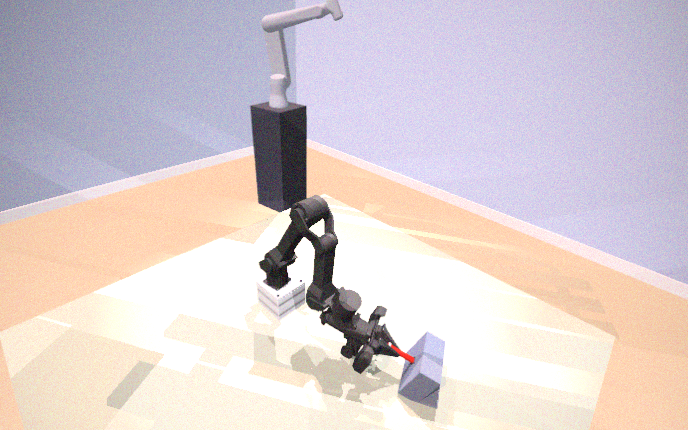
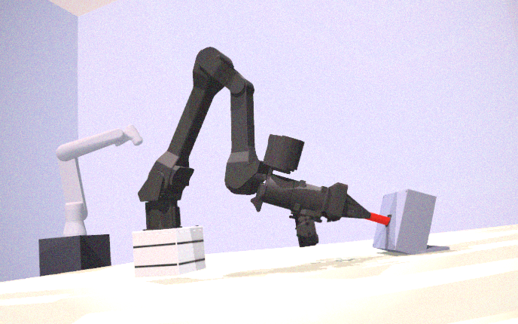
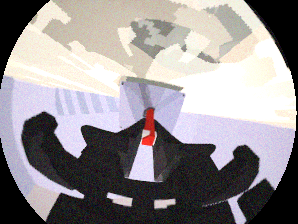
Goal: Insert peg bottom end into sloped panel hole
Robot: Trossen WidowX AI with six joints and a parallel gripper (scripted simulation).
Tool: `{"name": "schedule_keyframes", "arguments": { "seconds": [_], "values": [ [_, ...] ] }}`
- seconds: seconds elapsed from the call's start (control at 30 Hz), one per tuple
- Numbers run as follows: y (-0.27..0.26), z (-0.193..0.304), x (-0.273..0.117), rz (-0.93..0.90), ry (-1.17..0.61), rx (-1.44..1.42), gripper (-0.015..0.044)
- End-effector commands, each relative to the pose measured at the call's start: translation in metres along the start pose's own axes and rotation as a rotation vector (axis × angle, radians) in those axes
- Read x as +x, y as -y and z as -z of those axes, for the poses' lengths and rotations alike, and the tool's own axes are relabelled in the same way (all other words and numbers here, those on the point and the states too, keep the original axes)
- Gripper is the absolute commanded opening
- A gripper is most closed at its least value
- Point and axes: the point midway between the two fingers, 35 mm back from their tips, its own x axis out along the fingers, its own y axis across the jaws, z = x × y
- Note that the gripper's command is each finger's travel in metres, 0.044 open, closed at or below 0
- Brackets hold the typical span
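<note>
A red peg [image 1: 403,353] [image 2: 380,218] [image 3: 149,121] is held by its rear part, tilted down and forward. Its far end meets the hole in the near face of the grey-blue sloped panel [image 1: 424,373] [image 2: 417,221] [image 3: 171,102]. A length of peg shows between the fingertips and the face; how deep the tip sits is hidden. My gripper [image 1: 390,348] [image 2: 370,215] [image 3: 149,121] is shut on the peg, a short way in front of the panel face. The hole's dark rim shows around the peg's far end in the wrist view.
The arm's white base block [image 1: 281,299] [image 2: 168,251] stands behind the gripper. A second, pale arm [image 1: 277,50] [image 2: 71,177] stands on a dark pedestal [image 1: 278,154] [image 2: 74,253] in the background. A flat foot extends behind the panel at table level.
</note>
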Motion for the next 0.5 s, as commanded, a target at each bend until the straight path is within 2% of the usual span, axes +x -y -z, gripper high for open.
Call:
{"name": "schedule_keyframes", "arguments": {
  "seconds": [0.0, 0.47],
  "values": [
    [-0.0010, 0.0020, 0.0022, -0.005, -0.007, 0.003, 0.0000],
    [0.0000, 0.0017, 0.0053, -0.005, -0.007, 0.003, 0.0000]
  ]
}}
